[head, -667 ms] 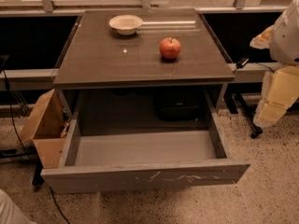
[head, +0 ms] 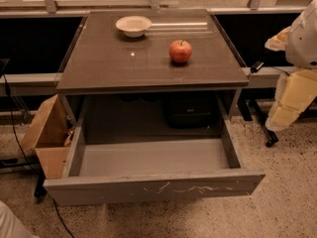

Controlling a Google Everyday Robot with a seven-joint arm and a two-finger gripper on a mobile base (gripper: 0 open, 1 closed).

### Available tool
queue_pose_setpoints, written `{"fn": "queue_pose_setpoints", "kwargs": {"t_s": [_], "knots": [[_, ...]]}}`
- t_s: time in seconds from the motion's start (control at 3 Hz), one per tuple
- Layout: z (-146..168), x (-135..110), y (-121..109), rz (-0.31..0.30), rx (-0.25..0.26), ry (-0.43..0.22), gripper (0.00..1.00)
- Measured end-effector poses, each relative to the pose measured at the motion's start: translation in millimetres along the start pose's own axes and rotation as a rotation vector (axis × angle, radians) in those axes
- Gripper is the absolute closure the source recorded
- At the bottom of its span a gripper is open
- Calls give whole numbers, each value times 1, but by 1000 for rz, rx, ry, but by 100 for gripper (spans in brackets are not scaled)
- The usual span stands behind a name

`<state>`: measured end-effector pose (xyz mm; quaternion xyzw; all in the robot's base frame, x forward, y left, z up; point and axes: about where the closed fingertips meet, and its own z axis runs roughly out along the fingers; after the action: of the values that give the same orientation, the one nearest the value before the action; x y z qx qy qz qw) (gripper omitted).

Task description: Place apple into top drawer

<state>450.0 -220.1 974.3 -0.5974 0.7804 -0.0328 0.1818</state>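
Observation:
The red apple [head: 181, 51] stands on the brown table top [head: 109, 63], right of the middle. The top drawer [head: 153, 157] is pulled out wide under the table, grey and nearly empty inside, with pale scratches on its front panel [head: 158, 188]. My gripper [head: 290, 103] hangs at the right edge of the view, beside the table's right side, higher than the table top and well apart from the apple. It holds nothing that I can see.
A shallow cream bowl [head: 133, 25] sits at the back of the table. A brown cardboard box [head: 47, 133] stands left of the drawer. A dark object [head: 190, 108] lies under the table in the back of the drawer. Speckled floor lies in front.

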Motion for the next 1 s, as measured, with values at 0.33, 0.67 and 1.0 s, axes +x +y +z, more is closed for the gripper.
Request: {"fn": "queue_pose_setpoints", "kwargs": {"t_s": [0.33,0.67,1.0], "knots": [[36,14,-40,84,25,-149,0],[79,20,-81,197,31,-323,0],[80,20,-82,197,31,-324,0]]}}
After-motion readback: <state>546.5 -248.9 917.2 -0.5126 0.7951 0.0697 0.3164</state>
